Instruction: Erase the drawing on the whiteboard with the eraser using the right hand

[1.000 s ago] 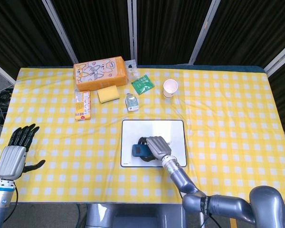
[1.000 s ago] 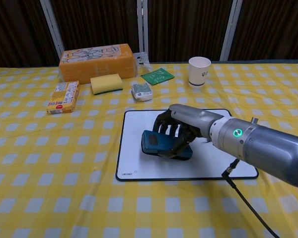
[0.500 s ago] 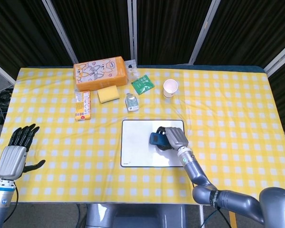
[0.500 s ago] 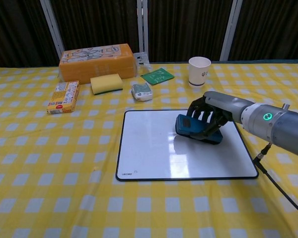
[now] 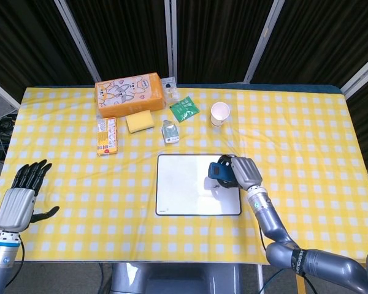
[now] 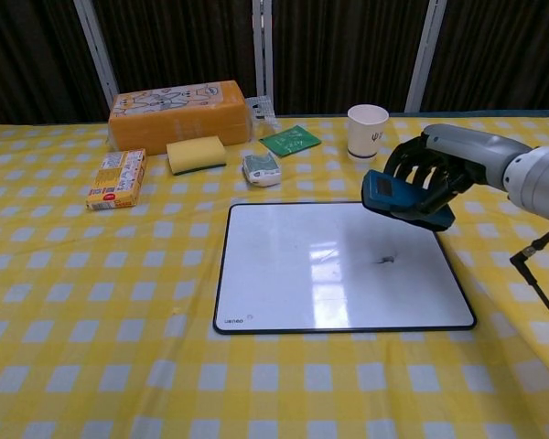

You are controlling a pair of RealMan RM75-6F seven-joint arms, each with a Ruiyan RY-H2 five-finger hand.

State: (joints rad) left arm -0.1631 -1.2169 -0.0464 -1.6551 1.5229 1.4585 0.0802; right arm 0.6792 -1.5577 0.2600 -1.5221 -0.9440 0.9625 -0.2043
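The blue eraser (image 6: 395, 195) was gripped in the curled fingers of the right hand (image 6: 435, 174), lifted above the far right corner of the glossy whiteboard (image 6: 284, 274); its underside was hidden. A small dark smudge (image 6: 385, 260) was noted on the board. The left hand (image 5: 17, 205) was seen with fingers spread, its arm cut off by the frame.

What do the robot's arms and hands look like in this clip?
Both hands have silver-grey backs and black fingers: left hand, right hand. The right forearm is smooth grey metal with a green light near the wrist and a thin black cable hanging below.
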